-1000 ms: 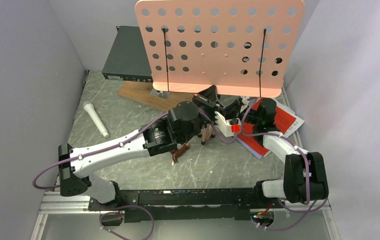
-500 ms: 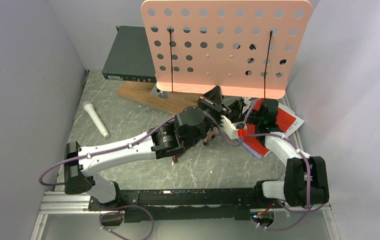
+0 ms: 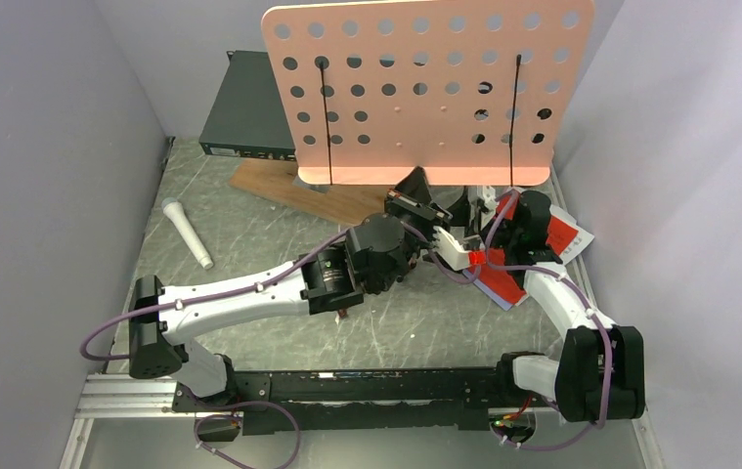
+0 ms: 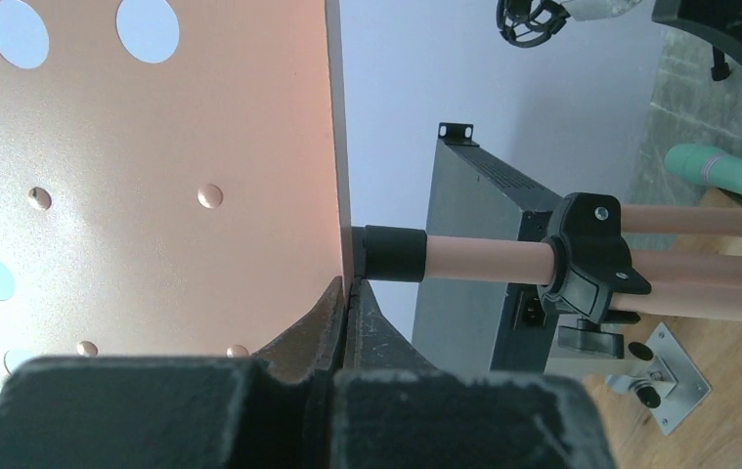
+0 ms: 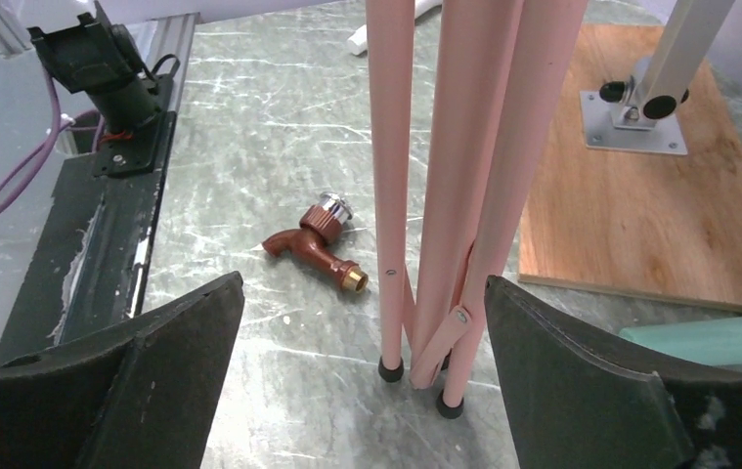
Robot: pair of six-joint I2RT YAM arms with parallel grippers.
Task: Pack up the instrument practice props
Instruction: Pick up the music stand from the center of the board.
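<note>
Nearest, in the right wrist view, the right claw [image 5: 362,288] stands wide open. One dark jaw is at the lower left of the frame and one at the lower right, and the folded pink tripod legs [image 5: 445,186] rise between them, touching neither. The step in hand, as I judge it, is taking hold of that bundle low down so the stand can be laid over. It would go best with the jaws centred on all the legs together, above the black rubber feet hanging clear of the tabletop [image 5: 249,127], and closed squarely so no single leg slips out. A small brown tap [image 5: 313,244] lies just left of the feet and should be left out of the pinch. Further up, in the left wrist view, the left claw [image 4: 347,293] is closed on the lower edge of the pink music desk [image 3: 425,88]. That grip looks to be what steadies the stand, so it should not let go before the right has a firm hold. The desk is a flat pink plate full of round holes, upright at top centre of the overhead view. Red and white sheet-music pages [image 3: 564,234] lie at the right, a white microphone [image 3: 188,233] at the left.
</note>
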